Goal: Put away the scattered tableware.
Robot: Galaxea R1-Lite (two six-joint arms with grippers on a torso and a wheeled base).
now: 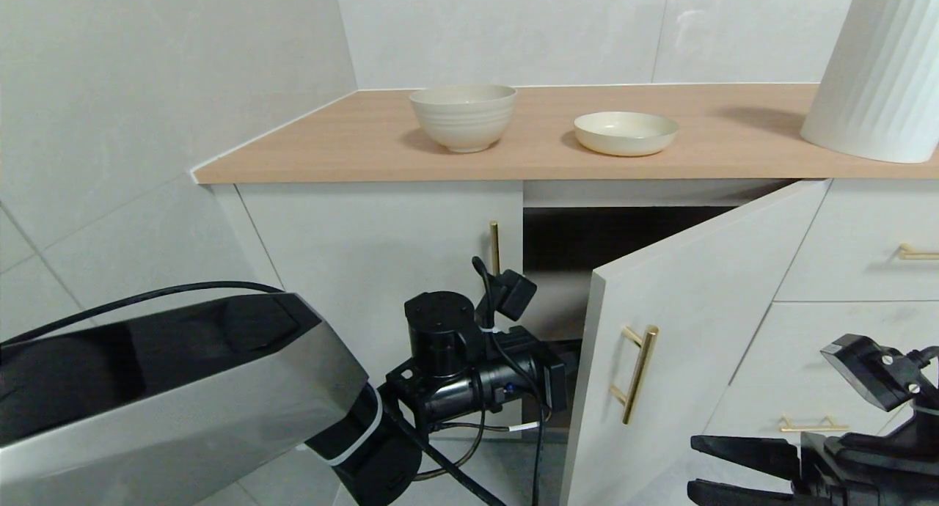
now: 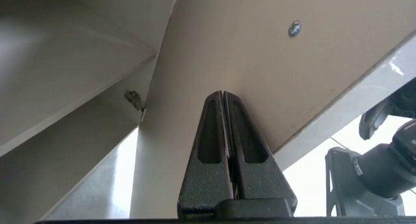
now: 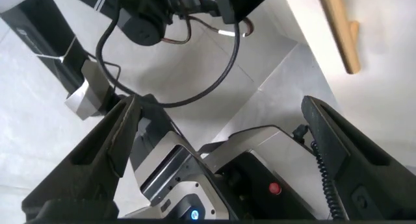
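Note:
On the wooden countertop (image 1: 352, 143) stand a deep cream bowl (image 1: 463, 116) and, to its right, a shallow cream dish (image 1: 625, 133). Below them a white cabinet door (image 1: 682, 323) with a gold handle (image 1: 638, 374) hangs half open. My left arm's wrist (image 1: 469, 367) sits low at the dark opening, its front end hidden behind the door. In the left wrist view my left gripper (image 2: 223, 97) is shut on nothing, its tips against the door's inner face (image 2: 279, 62). My right gripper (image 1: 693, 463) is open and empty, low in front of the door's outer side.
A tall white ribbed vessel (image 1: 880, 66) stands at the counter's right end. Drawers with gold pulls (image 1: 917, 254) lie right of the open door. A tiled wall closes the left side. The gold handle (image 3: 341, 29) also shows beyond my open right gripper (image 3: 218, 107).

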